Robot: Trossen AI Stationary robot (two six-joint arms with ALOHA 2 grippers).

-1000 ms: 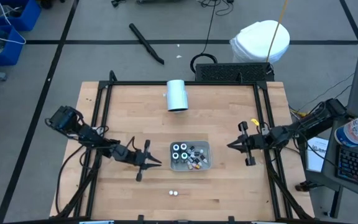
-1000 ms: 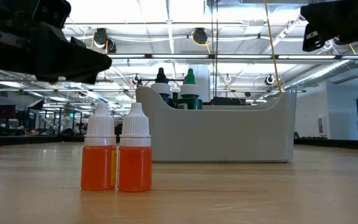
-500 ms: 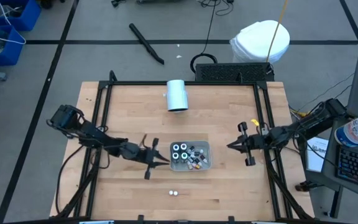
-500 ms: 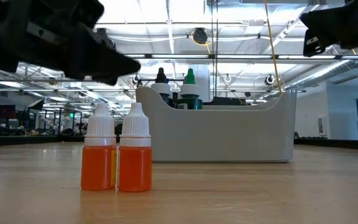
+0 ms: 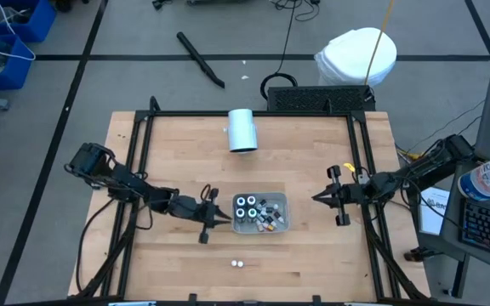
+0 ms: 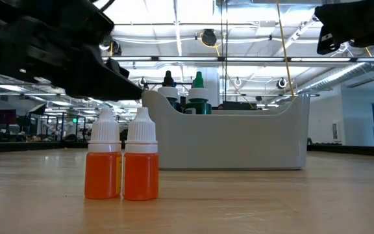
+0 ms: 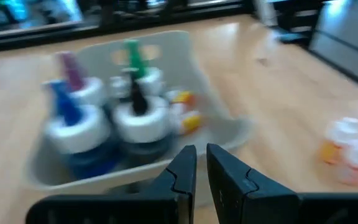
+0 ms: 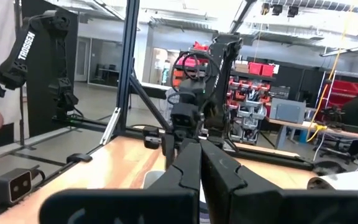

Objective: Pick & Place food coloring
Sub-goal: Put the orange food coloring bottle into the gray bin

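Most of the food coloring bottles [image 5: 260, 214] stand or lie inside a grey tray [image 5: 280, 201] near the middle of the bench [image 5: 304, 153]; in the left wrist view we make out blue, purple, green and dark tips above white caps [image 7: 140, 115]. Two more small bottles [image 5: 238, 263] with white caps and orange contents stand touching each other on the bare wood at about 7 o'clock from the tray, well apart from it [image 6: 122, 162].

The left gripper [image 5: 225, 223] hovers at the tray's 9 o'clock edge, just beside its wall, fingers [image 7: 182, 177] nearly pressed together with a thin gap and nothing between them. The right gripper [image 5: 315, 200] waits at 3 o'clock, apart from the tray, fingers pressed together and empty. A white cylinder [image 5: 242, 129] lies at 12 o'clock, towards the bench's far edge.
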